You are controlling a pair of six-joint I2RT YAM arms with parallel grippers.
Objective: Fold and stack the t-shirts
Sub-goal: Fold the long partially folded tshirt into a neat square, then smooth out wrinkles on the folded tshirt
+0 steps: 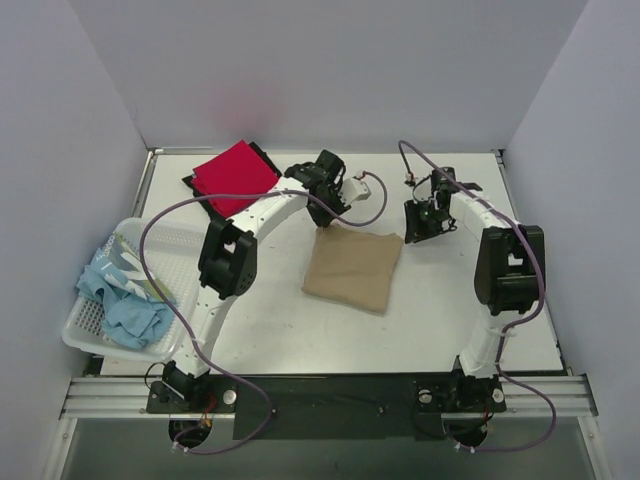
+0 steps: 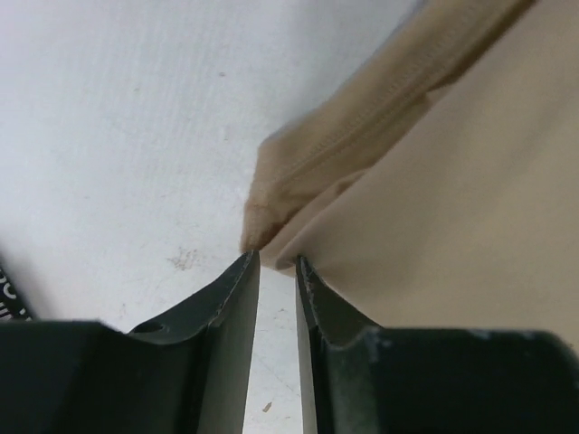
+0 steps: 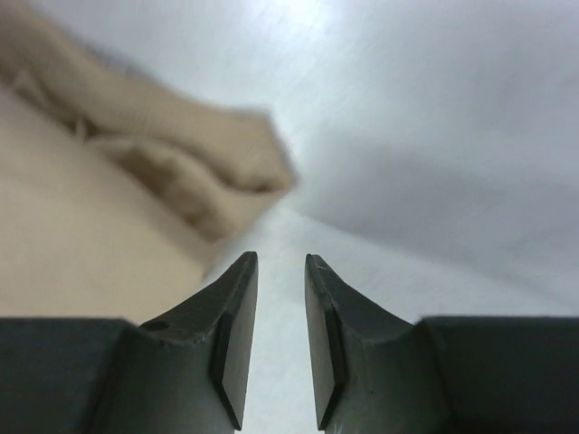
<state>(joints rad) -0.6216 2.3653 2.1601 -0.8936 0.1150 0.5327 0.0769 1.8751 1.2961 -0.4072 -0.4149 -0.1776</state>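
Note:
A folded tan-beige t-shirt [image 1: 353,268] lies flat at the table's middle. My left gripper [image 1: 330,215] hovers at its far left corner. In the left wrist view the fingers stand slightly apart with bare table between them, and the shirt's hemmed corner [image 2: 298,190] lies just past the gripper's [image 2: 276,262] tips. My right gripper [image 1: 415,232] is at the shirt's far right corner. It is [image 3: 280,260] narrowly open and empty, with the bunched corner [image 3: 226,172] ahead to its left. A folded bright red t-shirt [image 1: 235,177] lies on a black one [image 1: 190,182] at the back left.
A white mesh basket [image 1: 165,250] sits at the left edge, holding crumpled light blue t-shirts [image 1: 125,300]. Grey walls close in the back and both sides. Purple cables loop off both arms over the table.

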